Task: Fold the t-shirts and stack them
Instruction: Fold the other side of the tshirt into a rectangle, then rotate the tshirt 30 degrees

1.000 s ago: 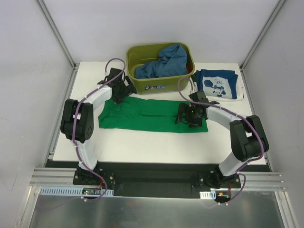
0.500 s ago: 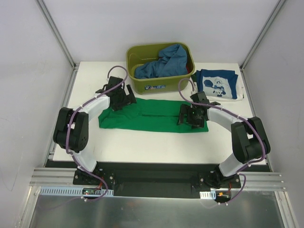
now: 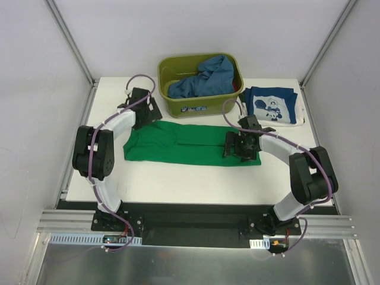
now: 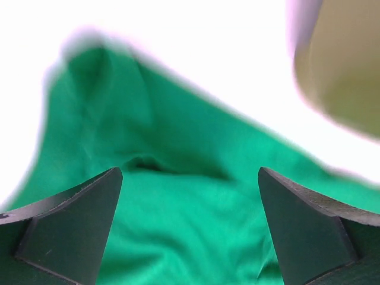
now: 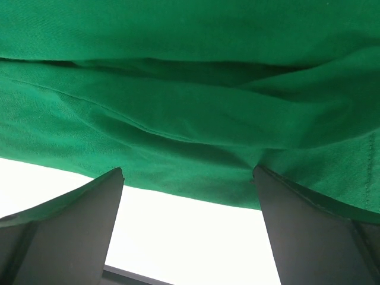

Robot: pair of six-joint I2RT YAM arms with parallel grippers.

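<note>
A bright green t-shirt (image 3: 190, 143) lies folded into a long strip across the middle of the table. My left gripper (image 3: 147, 114) hovers open over its far left corner; in the left wrist view, green cloth (image 4: 178, 196) fills the gap of that gripper (image 4: 189, 175). My right gripper (image 3: 238, 145) is open over the shirt's right end, its fingers straddling the near hem (image 5: 187, 173) of the green cloth (image 5: 190, 71). A navy t-shirt (image 3: 272, 105) with a white-blue print lies folded at the back right. The mid-blue t-shirt (image 3: 205, 76) is bunched in the tub.
An olive-green tub (image 3: 200, 105) stands at the back centre, just behind the green shirt and close to my left gripper; its wall (image 4: 347, 65) shows in the left wrist view. White table (image 3: 178, 181) lies in front of the shirt, also under the right fingers (image 5: 178, 237).
My left gripper dipped toward the shirt half a second ago, then drew back to the far left corner. The right gripper stayed almost still, and the shirt has not moved.
</note>
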